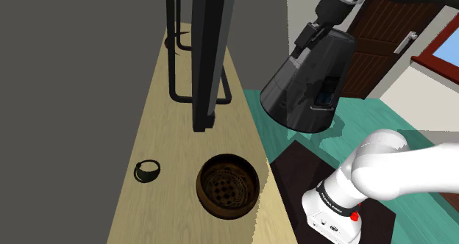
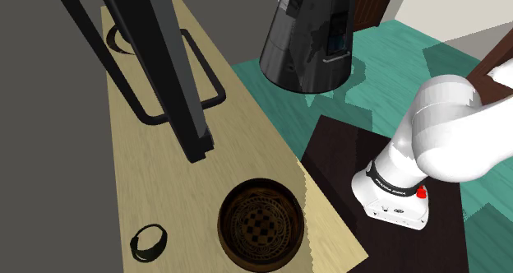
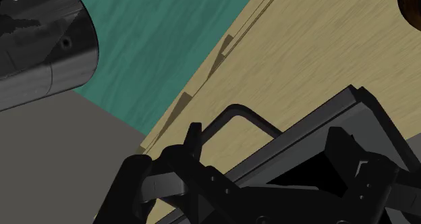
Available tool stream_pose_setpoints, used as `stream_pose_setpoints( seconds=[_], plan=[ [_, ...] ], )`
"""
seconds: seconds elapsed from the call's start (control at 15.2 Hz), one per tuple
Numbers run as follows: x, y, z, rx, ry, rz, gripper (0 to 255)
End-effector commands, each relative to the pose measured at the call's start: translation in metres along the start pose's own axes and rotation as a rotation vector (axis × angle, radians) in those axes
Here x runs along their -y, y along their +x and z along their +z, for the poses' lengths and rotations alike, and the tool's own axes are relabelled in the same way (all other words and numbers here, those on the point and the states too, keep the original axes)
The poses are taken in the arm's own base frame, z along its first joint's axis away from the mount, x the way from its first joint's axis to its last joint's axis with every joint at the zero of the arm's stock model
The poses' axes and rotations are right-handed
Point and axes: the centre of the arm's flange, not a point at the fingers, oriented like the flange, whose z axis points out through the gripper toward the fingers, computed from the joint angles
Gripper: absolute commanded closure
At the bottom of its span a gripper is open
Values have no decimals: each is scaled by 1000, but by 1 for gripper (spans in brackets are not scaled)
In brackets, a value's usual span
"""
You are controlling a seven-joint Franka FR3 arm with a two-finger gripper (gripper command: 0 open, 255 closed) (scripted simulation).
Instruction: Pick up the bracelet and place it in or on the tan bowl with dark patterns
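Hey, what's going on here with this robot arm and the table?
A white Franka arm is there to move the dark bracelet into the brown patterned bowl, but it holds nothing yet. Its gripper is open and up in the air, well away from both. The bracelet lies on the wooden table beside the bowl, not touching it, and the bowl is empty. A dark flat panel stands farther along the table.
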Motion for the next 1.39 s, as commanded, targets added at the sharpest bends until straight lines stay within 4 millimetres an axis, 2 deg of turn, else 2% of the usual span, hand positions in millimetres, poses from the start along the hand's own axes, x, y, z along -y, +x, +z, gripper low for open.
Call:
stream_pose_setpoints(
  seconds=[0.0,1.32],
  plan=[
    [0,0,0,0,0,0,0],
    [195,65,158,139,86,30,0]
  ],
)
